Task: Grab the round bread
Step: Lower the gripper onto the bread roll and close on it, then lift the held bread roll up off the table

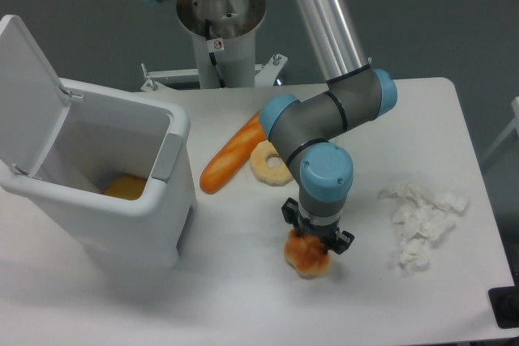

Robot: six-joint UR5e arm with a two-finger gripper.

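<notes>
1. From where I stand, the gripper (315, 242) comes straight down over the round bread (306, 257), and the wrist hides the bun's top but not the fingers themselves; I cannot tell whether they pinch it or stand spread.
2. The round bread sits on the white surface (243, 297) near its front edge, lumpy and glossy, with no clear long axis.
3. Behind it lie a pale ring pastry (268, 169), partly covered by the arm, and an orange baguette (231, 158) slanting toward the back right.
4. An open white bin (122, 200) stands at the left with something yellow inside; crumpled tissues (422, 220) lie at the right.
5. The wall behind is dark grey.
</notes>
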